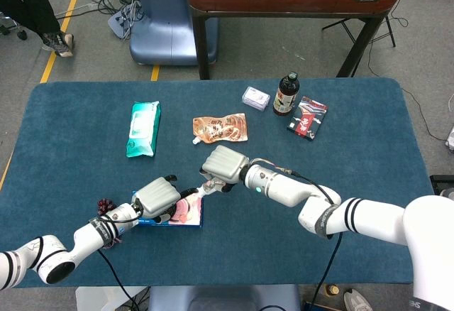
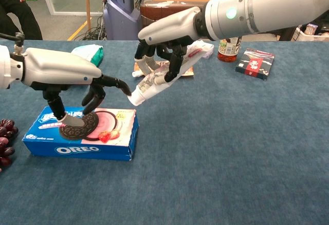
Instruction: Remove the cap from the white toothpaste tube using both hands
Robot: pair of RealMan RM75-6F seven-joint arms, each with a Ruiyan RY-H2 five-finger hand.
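The white toothpaste tube point(image 2: 154, 81) hangs above the table, tilted, with its cap end point(image 2: 133, 100) low on the left and its tail point(image 2: 203, 49) raised to the right. My right hand point(image 2: 167, 55) grips the tube around its middle from above. My left hand point(image 2: 77, 78) hovers over the Oreo box with its fingers apart and holds nothing; one outstretched fingertip point(image 2: 126, 89) lies right beside the cap, and I cannot tell whether it touches. In the head view the right hand point(image 1: 224, 165) and the left hand point(image 1: 157, 197) nearly meet, and only the tube's cap end point(image 1: 205, 189) shows.
A blue Oreo box point(image 2: 82, 137) lies under my left hand, with dark grapes point(image 2: 4, 143) to its left. Further back lie a green wipes pack point(image 1: 143, 128), an orange pouch point(image 1: 220, 128), a small white pack point(image 1: 255, 98), a dark bottle point(image 1: 286, 93) and a red-black packet point(image 1: 307, 117).
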